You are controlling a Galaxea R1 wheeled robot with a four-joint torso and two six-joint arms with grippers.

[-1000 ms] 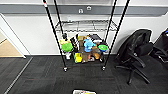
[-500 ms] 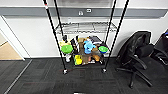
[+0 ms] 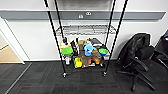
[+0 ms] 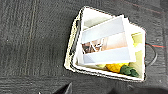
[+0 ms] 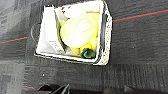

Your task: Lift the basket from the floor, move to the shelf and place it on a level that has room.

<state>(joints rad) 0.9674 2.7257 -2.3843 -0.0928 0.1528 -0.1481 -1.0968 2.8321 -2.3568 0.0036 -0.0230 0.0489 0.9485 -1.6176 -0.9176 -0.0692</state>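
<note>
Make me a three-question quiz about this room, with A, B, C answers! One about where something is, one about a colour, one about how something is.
1. Where is the basket?
A. on the floor
B. on the shelf
C. on the chair

2. What colour is the chair?
A. red
B. white
C. black

3. How is the shelf's level above the toys?
A. bare
B. piled with bowls
C. covered by a cloth

Answers: 1 A, carpet surrounds the basket; 2 C, its seat and back are black; 3 A, nothing sits on the wire grid.
</note>
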